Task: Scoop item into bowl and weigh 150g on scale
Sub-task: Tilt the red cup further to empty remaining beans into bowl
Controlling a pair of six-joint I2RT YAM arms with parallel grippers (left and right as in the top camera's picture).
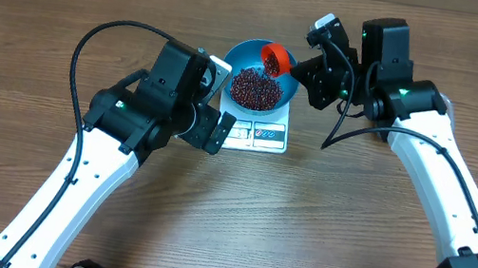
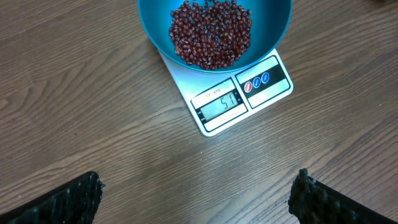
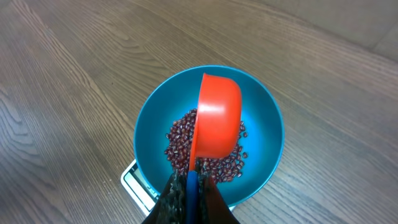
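At the centre of the worktop (image 1: 47,7), in the overhead view, the scale (image 1: 263,135) is seen w/ the blue bowl (image 1: 241,57) set on its platform toward 12 o'clock. The display & buttons are left uncovered along the 6 o'clock edge. The beans (image 1: 254,88) are heaped in the bowl's bottom, approx. at its middle. In the left wrist view "51" appears to be shown on the display.

An orange-red scoop (image 1: 276,59) is held tilted above the bowl, at approx. 1 o'clock of the heap. Its handle is clamped in the right pincer (image 1: 302,67), whose fingers are pressed together on it. In the right wrist view the scoop is seen over the beans, inside the bowl's rim; whether it holds any beans can't be told.

The left pincer (image 1: 217,102) is held at 9 o'clock of the scale, just beside it. Its fingers are spread wide apart, w/ nothing gripped between them, & only bare worktop is seen below them.
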